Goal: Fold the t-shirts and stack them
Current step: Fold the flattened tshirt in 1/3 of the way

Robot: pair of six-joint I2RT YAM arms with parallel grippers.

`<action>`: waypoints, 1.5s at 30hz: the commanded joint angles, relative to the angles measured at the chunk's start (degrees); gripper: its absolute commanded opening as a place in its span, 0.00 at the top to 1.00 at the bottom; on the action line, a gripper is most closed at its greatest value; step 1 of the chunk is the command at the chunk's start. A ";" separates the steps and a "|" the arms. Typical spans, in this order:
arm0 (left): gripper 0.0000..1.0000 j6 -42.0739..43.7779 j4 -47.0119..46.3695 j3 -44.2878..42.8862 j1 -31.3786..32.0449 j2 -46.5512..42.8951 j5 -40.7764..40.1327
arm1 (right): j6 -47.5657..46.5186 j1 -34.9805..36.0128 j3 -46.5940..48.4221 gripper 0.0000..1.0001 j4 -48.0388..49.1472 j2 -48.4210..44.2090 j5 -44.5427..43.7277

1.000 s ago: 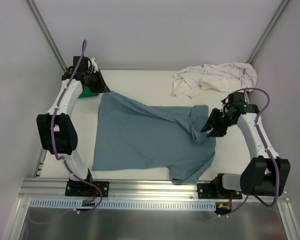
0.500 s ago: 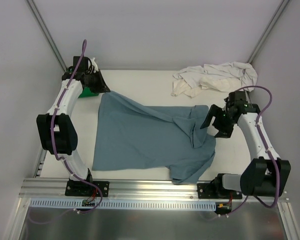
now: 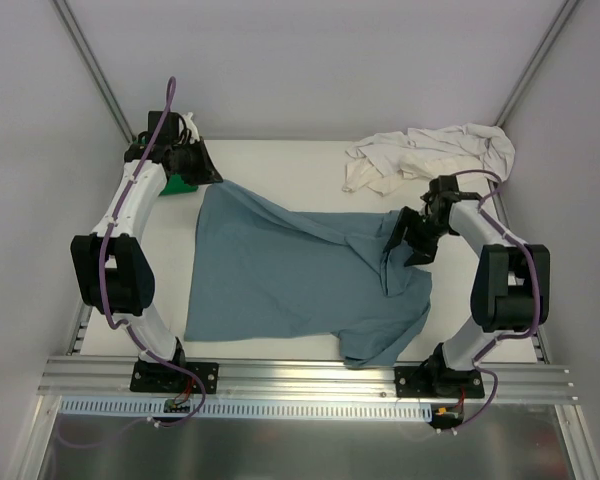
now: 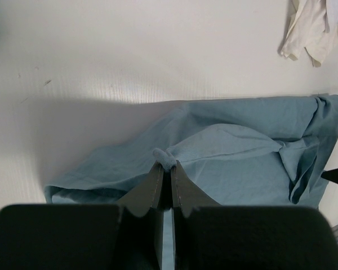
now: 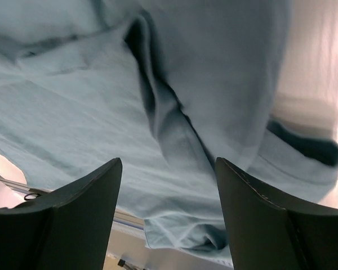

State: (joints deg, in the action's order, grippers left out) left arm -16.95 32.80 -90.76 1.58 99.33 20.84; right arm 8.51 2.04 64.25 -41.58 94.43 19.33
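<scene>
Left end effector (image 4: pixel 166 169) pinches the blue t-shirt (image 3: pixel 290 275) at its far corner; right end effector (image 5: pixel 169 169), jaws apart, hovers just above its bunched fold.

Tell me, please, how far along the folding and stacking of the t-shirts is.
Done: the green shirt is folded and set at the far left. In hand: the blue shirt lies spread on the table, left fingers shut on a pinch of it, right fingers open above its bunched right side. Left: folding it and the crumpled cream shirt, then stacking.
</scene>
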 commanded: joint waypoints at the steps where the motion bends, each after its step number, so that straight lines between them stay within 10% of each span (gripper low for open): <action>1: 1.00 0.08 -0.98 -0.29 0.79 -1.86 -0.36 | 0.45 0.94 5.44 0.29 2.30 1.54 1.41; 19: 1.00 0.08 0.60 -2.40 1.49 -0.63 -1.42 | -0.43 1.65 13.98 0.40 3.17 13.14 2.29; 26: 1.00 -0.10 0.43 -2.67 1.76 -0.10 -1.42 | -0.52 1.74 13.45 0.77 3.61 14.20 2.90; 36: 1.00 0.16 0.43 -2.76 1.84 0.16 -1.50 | -0.43 2.44 12.22 1.00 3.97 14.11 3.17; 45: 1.00 0.16 -0.10 -1.96 1.93 -0.10 -1.24 | -0.16 3.58 11.60 1.00 4.05 11.83 3.52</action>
State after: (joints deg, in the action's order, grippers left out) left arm -16.97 33.30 -91.57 2.70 99.37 20.27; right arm 8.32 5.10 76.16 -37.67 108.47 21.96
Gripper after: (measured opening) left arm 0.028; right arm 0.010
